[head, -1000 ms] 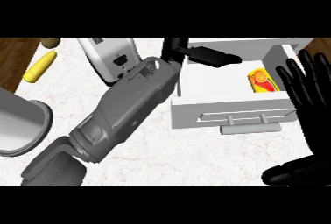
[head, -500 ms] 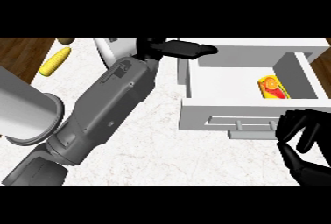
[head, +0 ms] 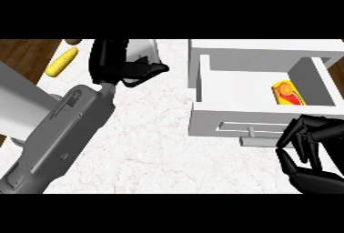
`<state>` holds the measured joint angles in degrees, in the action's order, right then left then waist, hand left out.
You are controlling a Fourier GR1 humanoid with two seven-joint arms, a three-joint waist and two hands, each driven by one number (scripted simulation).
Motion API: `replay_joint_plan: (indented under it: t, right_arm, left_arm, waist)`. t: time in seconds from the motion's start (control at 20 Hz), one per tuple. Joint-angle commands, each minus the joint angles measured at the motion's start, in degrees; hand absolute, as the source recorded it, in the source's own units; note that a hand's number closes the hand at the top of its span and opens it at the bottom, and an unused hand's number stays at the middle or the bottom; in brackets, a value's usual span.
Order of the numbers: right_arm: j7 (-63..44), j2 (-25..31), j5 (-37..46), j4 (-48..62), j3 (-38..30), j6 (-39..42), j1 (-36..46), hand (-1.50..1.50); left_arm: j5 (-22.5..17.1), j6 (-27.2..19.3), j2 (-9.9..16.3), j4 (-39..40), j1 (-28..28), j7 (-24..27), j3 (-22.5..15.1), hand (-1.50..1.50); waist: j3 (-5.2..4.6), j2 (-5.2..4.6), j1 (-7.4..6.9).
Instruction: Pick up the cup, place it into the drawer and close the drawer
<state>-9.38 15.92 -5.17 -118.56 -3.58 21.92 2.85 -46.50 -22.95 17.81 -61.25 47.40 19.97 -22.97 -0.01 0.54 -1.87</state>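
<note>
Head view: the left hand (head: 121, 66) curls beside the pale toaster (head: 142, 50) at the bench's (head: 168, 150) far side. The open drawer (head: 259, 88) lies well to its right. The right hand (head: 310, 152), fingers curled on nothing, sits just before the drawer front.

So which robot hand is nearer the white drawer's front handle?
Right. The right robot hand sits right beside the white drawer's front handle; the left robot hand is far across the counter, curled beside a white toaster.

No readable text — labels, numbers, signs none.
</note>
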Motion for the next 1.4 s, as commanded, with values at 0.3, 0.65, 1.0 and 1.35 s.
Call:
replay_joint_plan:
  t: [0.3, 0.65, 1.0, 1.35]
  right_arm:
    - [5.9, 1.0, 18.3, 6.3, 6.8, -1.2, 1.6, 1.5]
    - [16.1, 4.9, 37.3, 16.2, 14.4, -5.6, 2.6, 1.5]
    - [20.7, -0.1, 46.5, 32.8, 17.4, -13.4, 8.7, -1.5]
    - [22.5, -2.1, 51.5, 52.4, 16.1, -15.3, 19.6, -1.5]
  left_arm:
    - [-1.1, 3.7, 9.0, -20.0, -21.4, -1.7, 3.1, -1.5]
    - [-1.9, 11.0, 14.2, -22.8, -30.5, 1.5, 7.1, -1.5]
    - [-2.0, 16.6, 14.3, -22.2, -34.9, 0.3, 12.3, -1.5]
    - [-1.1, 21.4, 14.1, -23.2, -40.3, 2.3, 15.5, -1.5]
  waist:
    - [0.01, -0.34, 0.34]
    - [0.02, -0.55, 0.19]
    - [0.02, -0.63, 1.3]
    - [0.03, -0.7, 0.87]
